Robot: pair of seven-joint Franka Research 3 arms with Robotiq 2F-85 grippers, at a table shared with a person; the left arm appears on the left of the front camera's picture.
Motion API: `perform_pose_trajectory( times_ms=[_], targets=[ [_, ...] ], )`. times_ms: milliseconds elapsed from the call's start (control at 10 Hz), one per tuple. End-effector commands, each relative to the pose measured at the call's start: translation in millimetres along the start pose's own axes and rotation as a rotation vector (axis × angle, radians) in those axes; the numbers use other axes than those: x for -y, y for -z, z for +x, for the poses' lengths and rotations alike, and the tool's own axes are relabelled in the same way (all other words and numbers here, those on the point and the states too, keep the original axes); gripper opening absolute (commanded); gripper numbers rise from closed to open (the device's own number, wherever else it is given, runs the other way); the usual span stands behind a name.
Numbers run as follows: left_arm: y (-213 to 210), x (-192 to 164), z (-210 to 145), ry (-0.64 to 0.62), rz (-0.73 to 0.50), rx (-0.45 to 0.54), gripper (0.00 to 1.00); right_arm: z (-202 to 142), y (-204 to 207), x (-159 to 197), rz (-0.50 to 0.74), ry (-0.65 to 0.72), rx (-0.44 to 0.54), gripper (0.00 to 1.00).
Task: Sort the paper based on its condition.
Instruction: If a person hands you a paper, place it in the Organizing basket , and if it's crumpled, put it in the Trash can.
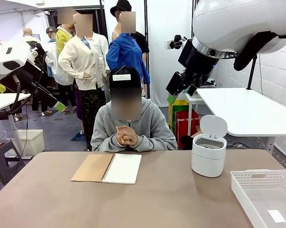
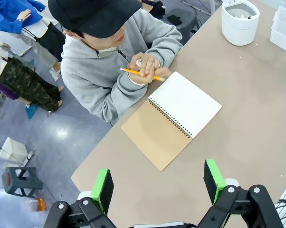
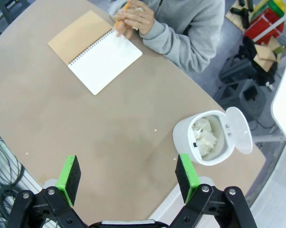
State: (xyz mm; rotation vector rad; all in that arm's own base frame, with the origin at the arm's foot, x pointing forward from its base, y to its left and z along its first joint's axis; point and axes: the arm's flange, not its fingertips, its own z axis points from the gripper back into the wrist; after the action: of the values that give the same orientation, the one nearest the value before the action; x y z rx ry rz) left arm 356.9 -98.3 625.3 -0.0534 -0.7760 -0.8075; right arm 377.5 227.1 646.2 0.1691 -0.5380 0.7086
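Crumpled white paper balls lie inside the round white bin, whose lid stands open. A small flat white paper piece rests in the white basket at the table's right front. My left gripper hangs open high over the table's edge, with nothing between its green pads. Above the table near the bin, my right gripper is open and empty too. The person's hands are clasped around a yellow pencil and a small white thing I cannot identify.
A spiral notebook lies open in front of the person, brown cover to the left and blank page to the right. The bin stands right of the middle, with the basket nearer and further right. Bare tabletop spreads between them.
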Motion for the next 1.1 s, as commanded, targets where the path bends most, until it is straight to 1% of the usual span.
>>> perform_pose_trajectory(
  times_ms=[0, 1000],
  targets=[
    [0.1, -0.9, -0.7, -0.002, 0.002, -0.001, 1.0, 0.3, 0.2, 0.5, 0.001, 0.001, -0.001, 1.0],
    [0.1, -0.9, -0.7, -0.002, 0.002, -0.001, 1.0, 0.3, 0.2, 0.5, 0.001, 0.001, -0.001, 1.0]
  ],
)
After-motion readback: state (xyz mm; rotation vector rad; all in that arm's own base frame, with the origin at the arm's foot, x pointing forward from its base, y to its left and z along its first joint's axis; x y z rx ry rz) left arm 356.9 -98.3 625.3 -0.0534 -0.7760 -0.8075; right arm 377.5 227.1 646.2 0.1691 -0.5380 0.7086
